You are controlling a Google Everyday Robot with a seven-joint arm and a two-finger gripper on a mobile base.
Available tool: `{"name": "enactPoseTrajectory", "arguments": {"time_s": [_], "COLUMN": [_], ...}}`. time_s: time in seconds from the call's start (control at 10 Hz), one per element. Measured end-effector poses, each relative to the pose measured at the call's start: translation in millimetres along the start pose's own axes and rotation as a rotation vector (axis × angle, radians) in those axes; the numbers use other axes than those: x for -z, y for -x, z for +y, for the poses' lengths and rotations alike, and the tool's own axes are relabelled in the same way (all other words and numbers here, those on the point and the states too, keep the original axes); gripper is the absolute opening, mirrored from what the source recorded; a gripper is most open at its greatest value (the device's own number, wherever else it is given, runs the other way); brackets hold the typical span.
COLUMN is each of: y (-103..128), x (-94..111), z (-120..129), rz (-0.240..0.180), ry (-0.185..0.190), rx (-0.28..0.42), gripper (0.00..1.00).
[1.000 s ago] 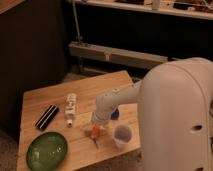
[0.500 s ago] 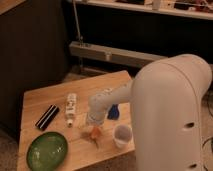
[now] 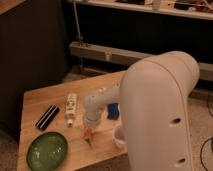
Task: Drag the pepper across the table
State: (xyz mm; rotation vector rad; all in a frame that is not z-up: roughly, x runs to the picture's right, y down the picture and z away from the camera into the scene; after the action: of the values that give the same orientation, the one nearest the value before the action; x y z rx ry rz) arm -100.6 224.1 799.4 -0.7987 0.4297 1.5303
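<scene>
The tool [image 3: 89,129] points down at the counter [image 3: 35,100], pinched narrow on the pepper [image 3: 89,136] (its orange end shows just beneath the tips). A white tube [image 3: 71,107] lies just left of the tool, and a blue block [image 3: 113,111] sits to its right.

The table [image 3: 45,97] is light wood with pale lines. The pepper [image 3: 90,135] is orange-red, low in the middle of the frame, and the white gripper [image 3: 88,128] sits right on top of it. The plate [image 3: 47,150] is green, the bar [image 3: 47,117] black, the tube [image 3: 71,107] white, the block [image 3: 113,111] blue.
</scene>
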Motion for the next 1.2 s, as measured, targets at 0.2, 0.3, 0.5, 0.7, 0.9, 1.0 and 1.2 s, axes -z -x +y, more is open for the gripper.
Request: {"name": "enactPoseTrajectory", "arguments": {"time_s": [0.2,0.3,0.5,0.7,0.9,1.0,1.2], "y": [-0.7,-0.8,-1.2,-1.2,-0.9,-0.4,-0.4], "x": [-1.5,-1.7,-1.3,-1.2,0.1,0.6,1.0], "z": [-1.5,-0.3,-0.7,-0.3,3.5,3.8,5.9], "rz": [0.012,0.013,0.014,0.014,0.024,0.026,0.029], "ry": [-0.021,-0.023,-0.024,-0.023,-0.033,-0.035,-0.037], "rx": [-0.001,0.002,0.001,0.001,0.016,0.019,0.027], "gripper": [0.37,0.42,0.45,0.45,0.53,0.63,0.7]}}
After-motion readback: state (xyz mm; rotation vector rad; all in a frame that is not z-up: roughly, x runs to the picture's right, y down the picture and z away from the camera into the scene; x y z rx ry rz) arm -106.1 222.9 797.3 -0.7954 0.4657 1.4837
